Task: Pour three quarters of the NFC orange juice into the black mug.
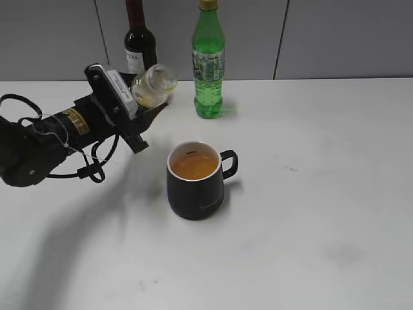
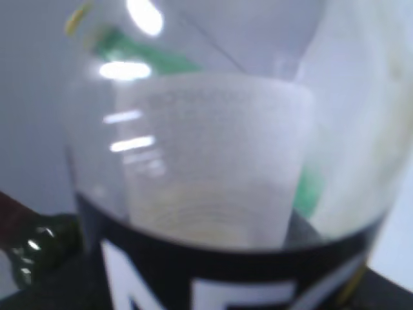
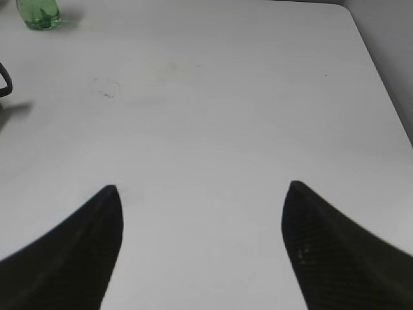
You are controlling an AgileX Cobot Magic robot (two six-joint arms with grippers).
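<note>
The black mug stands mid-table with orange liquid inside and its handle to the right; only a bit of the handle shows in the right wrist view. My left gripper is shut on the NFC orange juice bottle, held tilted in the air up and left of the mug, mouth pointing up-right. It looks nearly empty. The bottle fills the left wrist view, clear above its dark label. My right gripper is open and empty over bare table; it does not show in the exterior view.
A green soda bottle and a dark wine bottle stand at the back by the grey wall. The soda bottle's base shows in the right wrist view, as does the table's right edge.
</note>
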